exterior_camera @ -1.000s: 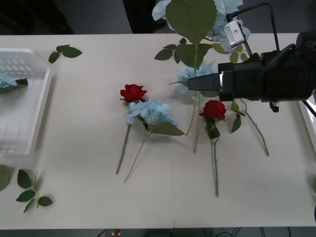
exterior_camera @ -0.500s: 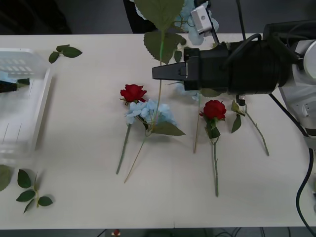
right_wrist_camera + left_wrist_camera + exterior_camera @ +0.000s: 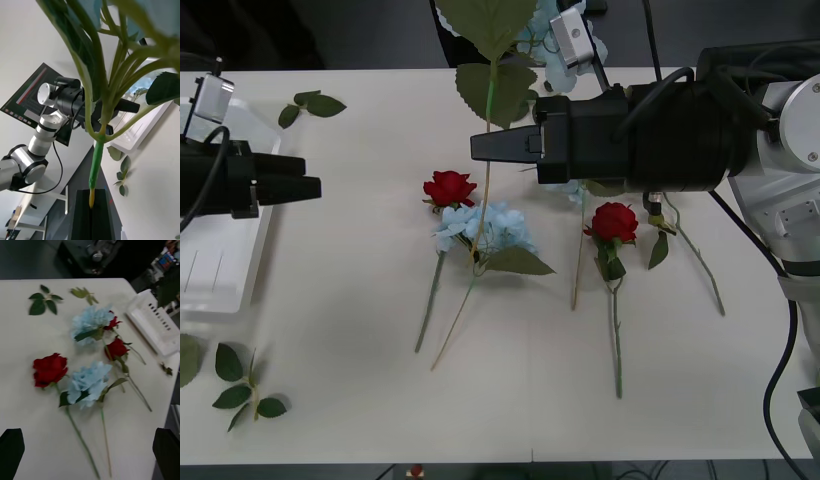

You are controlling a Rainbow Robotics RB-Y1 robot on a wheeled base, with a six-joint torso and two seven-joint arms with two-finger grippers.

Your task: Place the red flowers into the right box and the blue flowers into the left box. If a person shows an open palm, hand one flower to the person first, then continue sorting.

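Green stem of blue flower (image 3: 486, 190) apparently pinched in right end effector (image 3: 480, 146).

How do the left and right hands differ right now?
The right hand is shut on a blue flower, gripping its stem; the left hand is open and empty. The right hand is above mid-table; the left hand is by the left box. Both point inward, toward each other.
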